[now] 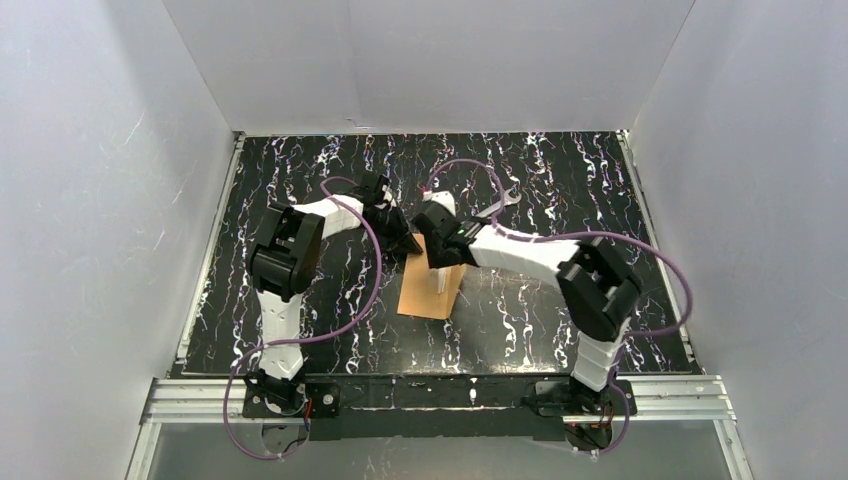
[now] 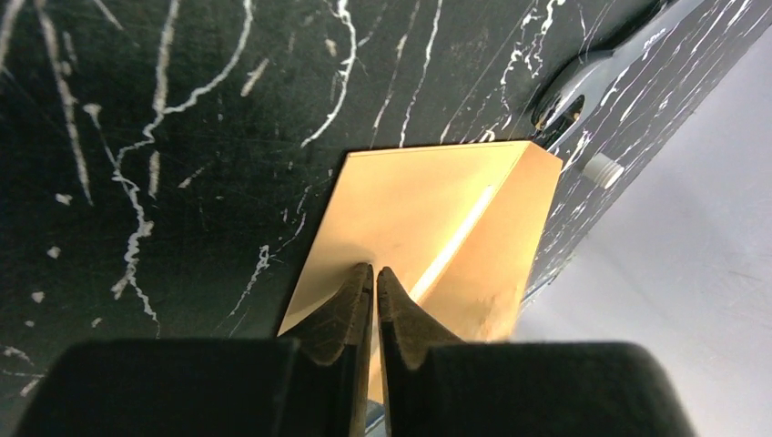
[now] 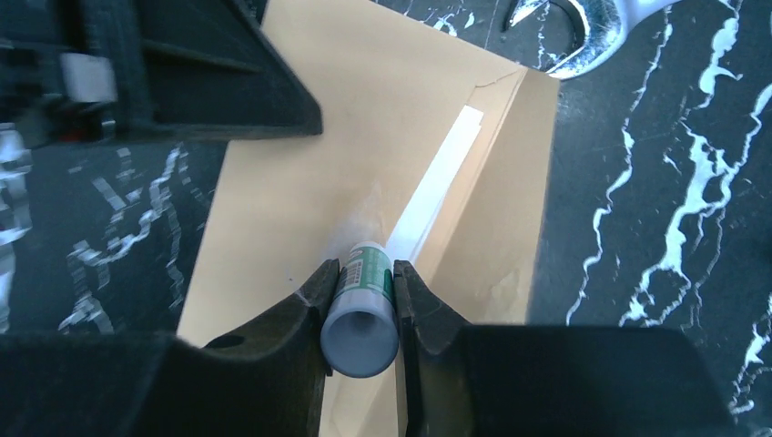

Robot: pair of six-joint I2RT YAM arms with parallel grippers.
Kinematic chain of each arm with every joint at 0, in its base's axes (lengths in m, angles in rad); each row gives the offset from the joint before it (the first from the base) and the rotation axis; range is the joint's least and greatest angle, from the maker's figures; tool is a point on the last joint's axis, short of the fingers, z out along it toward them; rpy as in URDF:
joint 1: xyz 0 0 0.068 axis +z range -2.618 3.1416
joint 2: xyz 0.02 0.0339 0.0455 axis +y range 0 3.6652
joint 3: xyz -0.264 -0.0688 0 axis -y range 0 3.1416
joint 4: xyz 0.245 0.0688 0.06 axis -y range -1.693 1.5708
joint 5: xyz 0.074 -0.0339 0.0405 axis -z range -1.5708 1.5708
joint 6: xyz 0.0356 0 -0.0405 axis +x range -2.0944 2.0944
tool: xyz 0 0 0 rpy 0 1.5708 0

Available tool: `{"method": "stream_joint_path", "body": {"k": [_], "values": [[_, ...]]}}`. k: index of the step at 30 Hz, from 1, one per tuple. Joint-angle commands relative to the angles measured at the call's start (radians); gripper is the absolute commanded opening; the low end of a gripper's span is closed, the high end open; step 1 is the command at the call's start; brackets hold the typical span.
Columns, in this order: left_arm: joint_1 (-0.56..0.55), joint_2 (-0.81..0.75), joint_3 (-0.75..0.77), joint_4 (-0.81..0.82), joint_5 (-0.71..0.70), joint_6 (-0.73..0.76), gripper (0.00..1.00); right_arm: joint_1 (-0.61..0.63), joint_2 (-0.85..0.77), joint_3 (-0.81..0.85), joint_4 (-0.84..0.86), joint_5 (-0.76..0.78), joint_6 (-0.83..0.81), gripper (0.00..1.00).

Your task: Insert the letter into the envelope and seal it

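Envelope (image 1: 425,295) under left gripper (image 2: 375,273), closed at its edge, and right gripper (image 3: 364,269), tight around a glue stick (image 3: 361,339).

Envelope (image 1: 425,295): orange-brown kraft, lying flat on black marbled table (image 1: 300,330), centre; pale white strip along flap crease.

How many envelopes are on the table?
1: the envelope lies flat, centre of the table, under the glue stick in the right gripper. No other shows; the arms could hide one.
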Motion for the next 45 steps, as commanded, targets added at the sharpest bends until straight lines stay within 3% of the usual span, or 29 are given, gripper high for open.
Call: {"method": "stream_joint_path", "body": {"k": [1,7,13,19,24,30,34,35,41,45], "values": [[-0.013,-0.053,0.047,-0.144,0.008,0.137,0.10,-0.077,-0.219,0.034,-0.045,-0.220,0.025,0.01],[-0.013,-0.145,0.063,-0.193,0.018,0.175,0.26,-0.259,-0.432,-0.124,-0.029,-0.472,0.017,0.01],[-0.013,-0.231,0.030,-0.224,-0.004,0.172,0.45,-0.538,-0.552,-0.392,0.067,-0.680,0.126,0.01],[-0.013,-0.318,-0.047,-0.308,-0.159,0.235,0.57,-0.694,-0.526,-0.591,0.248,-0.836,0.276,0.01],[-0.013,-0.304,-0.073,-0.338,-0.162,0.264,0.59,-0.758,-0.450,-0.715,0.479,-0.933,0.402,0.03],[-0.012,-0.262,-0.093,-0.340,-0.147,0.274,0.58,-0.822,-0.336,-0.739,0.576,-0.965,0.424,0.20],[-0.012,-0.243,-0.094,-0.340,-0.132,0.274,0.58,-0.837,-0.328,-0.720,0.499,-0.916,0.403,0.48],[-0.013,-0.237,-0.093,-0.340,-0.123,0.273,0.58,-0.838,-0.334,-0.715,0.473,-0.906,0.393,0.51],[-0.013,-0.212,-0.110,-0.340,-0.110,0.267,0.56,-0.839,-0.440,-0.677,0.279,-0.810,0.344,0.63],[-0.013,-0.203,-0.114,-0.337,-0.104,0.267,0.52,-0.838,-0.535,-0.660,0.227,-0.767,0.310,0.62]]}}
